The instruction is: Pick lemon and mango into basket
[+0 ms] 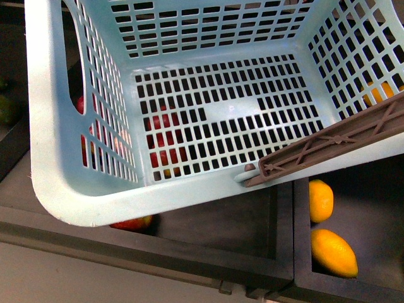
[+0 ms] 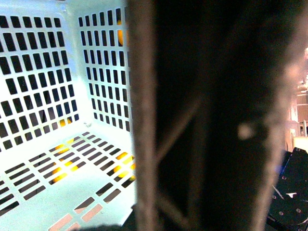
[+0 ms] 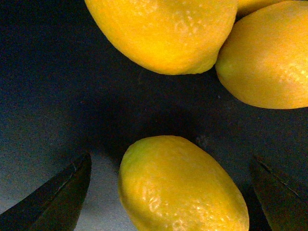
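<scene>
Front and left-wrist cameras both face basket [image 1: 39, 126] closely.

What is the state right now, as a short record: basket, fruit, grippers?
basket: over the dark bins, nothing inside
red fruit: below, seen through the basket floor
right gripper: open, straddling a lemon, no contact seen
other lemons: two close beside it
left gripper: not visible; camera hard against the brown handle

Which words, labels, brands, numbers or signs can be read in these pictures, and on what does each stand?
No readable text in any view.
The basket, its brown handle and the lemons carry no print or sticker.
Small white marks on dark equipment in the left wrist view: too blurred to read.
</scene>
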Tool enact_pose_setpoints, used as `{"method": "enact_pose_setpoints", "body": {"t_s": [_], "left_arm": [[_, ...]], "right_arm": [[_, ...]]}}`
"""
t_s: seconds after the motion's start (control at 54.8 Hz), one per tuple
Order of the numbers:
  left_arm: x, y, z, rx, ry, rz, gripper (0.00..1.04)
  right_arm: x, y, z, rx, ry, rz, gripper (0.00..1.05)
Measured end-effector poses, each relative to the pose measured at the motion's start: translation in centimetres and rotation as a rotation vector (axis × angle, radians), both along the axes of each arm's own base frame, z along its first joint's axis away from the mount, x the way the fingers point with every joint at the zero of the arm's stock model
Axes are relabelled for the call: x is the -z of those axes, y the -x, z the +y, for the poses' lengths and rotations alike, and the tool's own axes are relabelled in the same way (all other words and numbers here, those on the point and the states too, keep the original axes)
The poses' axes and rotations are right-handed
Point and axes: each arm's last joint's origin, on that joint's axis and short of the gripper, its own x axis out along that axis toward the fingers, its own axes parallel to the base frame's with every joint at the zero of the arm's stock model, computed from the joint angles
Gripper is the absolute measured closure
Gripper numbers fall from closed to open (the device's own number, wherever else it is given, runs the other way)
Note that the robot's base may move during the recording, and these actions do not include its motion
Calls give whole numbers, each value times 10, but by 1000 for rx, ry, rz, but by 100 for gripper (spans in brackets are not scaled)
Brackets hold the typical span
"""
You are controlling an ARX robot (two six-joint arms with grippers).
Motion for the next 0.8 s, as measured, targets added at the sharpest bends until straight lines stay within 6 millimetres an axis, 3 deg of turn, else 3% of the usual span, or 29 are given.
{"method": "enact_pose_setpoints", "body": {"t_s": [0.474, 0.803], "left_arm": [[0, 0, 0, 1, 1, 1, 101], [0, 0, 0, 1, 1, 1, 101]], "right_arm": [[11, 14, -12, 12, 18, 59, 9], [13, 13, -10, 17, 17, 42, 9]]}}
